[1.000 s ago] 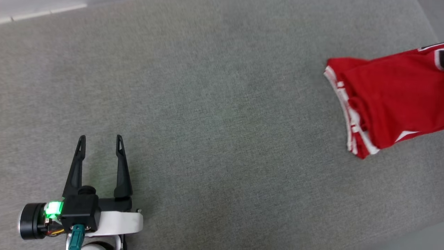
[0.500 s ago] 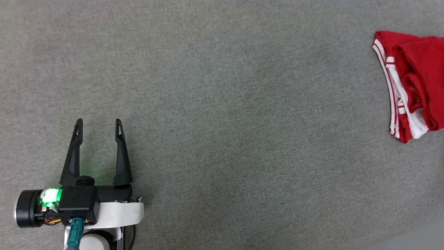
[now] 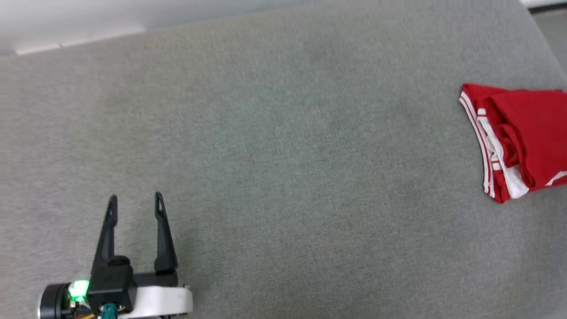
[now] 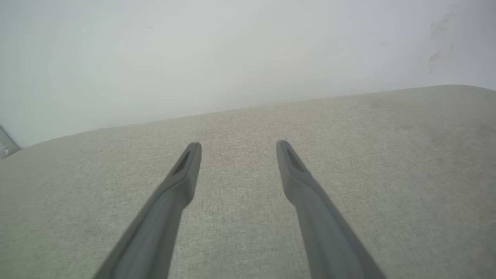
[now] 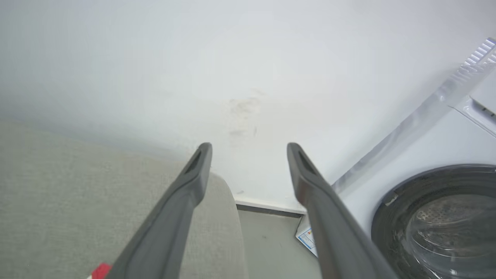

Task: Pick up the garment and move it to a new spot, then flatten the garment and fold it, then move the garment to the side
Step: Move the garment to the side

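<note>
The garment (image 3: 527,128) is a red shirt with white and red striped trim. It lies folded on the grey fabric surface (image 3: 288,155) at the right edge of the head view, partly cut off by that edge. My left gripper (image 3: 135,197) hovers open over bare fabric at the lower left, far from the garment, and its fingers (image 4: 238,145) hold nothing. My right gripper (image 5: 250,146) is open and empty, pointing past the surface's rounded end toward the wall. A small red corner of the garment (image 5: 101,270) shows below its left finger.
A white wall runs behind the grey surface (image 4: 348,128). Beyond the surface's right end are a strip of floor (image 5: 271,248) and a white washing machine (image 5: 445,217) with a round dark door. Wide bare fabric lies between my left gripper and the garment.
The head camera has shifted, so the garment sits at a different place in the picture. My left gripper stays open in the same pose over the fabric.
</note>
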Motion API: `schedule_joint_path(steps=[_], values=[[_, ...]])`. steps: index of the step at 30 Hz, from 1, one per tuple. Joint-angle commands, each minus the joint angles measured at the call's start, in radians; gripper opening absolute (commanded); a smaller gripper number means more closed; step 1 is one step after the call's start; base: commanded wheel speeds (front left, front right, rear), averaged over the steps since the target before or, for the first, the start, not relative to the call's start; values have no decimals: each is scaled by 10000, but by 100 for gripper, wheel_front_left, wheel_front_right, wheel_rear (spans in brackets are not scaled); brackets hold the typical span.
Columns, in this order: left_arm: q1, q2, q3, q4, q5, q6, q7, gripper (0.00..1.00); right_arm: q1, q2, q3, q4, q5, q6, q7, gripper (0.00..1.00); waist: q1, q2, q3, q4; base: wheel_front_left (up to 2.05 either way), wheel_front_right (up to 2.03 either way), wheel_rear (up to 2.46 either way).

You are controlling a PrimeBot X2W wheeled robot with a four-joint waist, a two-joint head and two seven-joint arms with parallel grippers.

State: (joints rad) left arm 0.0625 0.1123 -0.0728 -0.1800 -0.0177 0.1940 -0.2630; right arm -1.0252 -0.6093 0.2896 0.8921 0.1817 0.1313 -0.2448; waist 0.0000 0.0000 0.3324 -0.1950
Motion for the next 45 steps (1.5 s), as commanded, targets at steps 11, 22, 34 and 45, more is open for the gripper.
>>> schedule_joint_path(steps=[11, 22, 34, 45], values=[[784, -264, -63, 381, -112, -33, -23, 100, 3322, 3081, -2241, -4620, -1268, -11, -196, 100, 0, 0, -1568, 1059, 0, 0, 0], [1201, -393, -86, 843, -180, -249, -23, 100, 6855, 4879, -2499, -6887, -979, -11, -199, 100, 0, 0, -2490, 1725, 0, 0, 0], [1771, -428, 62, 905, -196, -442, -22, 100, 9755, 5447, -2835, -7927, -759, -10, -198, 100, 0, 0, -3201, 1910, 0, 0, 0], [2173, -481, 197, 726, -293, -819, -22, 100, 11263, 5600, -3277, -8667, -579, -10, -198, 100, 0, 0, -3569, 1908, 0, 0, 0]])
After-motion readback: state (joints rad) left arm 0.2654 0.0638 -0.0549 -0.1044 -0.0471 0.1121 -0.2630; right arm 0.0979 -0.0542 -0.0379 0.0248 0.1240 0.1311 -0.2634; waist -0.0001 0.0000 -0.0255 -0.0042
